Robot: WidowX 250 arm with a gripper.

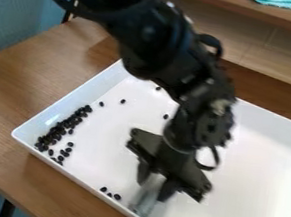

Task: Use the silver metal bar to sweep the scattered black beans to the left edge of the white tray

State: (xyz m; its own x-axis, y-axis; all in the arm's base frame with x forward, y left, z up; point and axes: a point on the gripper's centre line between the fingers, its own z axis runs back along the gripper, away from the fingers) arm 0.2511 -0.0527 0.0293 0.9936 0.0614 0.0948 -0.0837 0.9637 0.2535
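On a brown wooden table (5, 92), a white rectangular tray (117, 142) holds small black beans (59, 129), mostly along its left side. The black two-finger gripper (154, 185) is nearly closed, pinching a blurred grey tool (144, 198). Sweeping seems underway; next calls for low, steady contact.

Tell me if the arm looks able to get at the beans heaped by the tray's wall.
Probably yes: the tray looks open between the gripper and the bean heap, though the jaws hold a grey object.

A grey tool (145, 199) tilts over a white tray (255, 168) holding black beans (117, 196).
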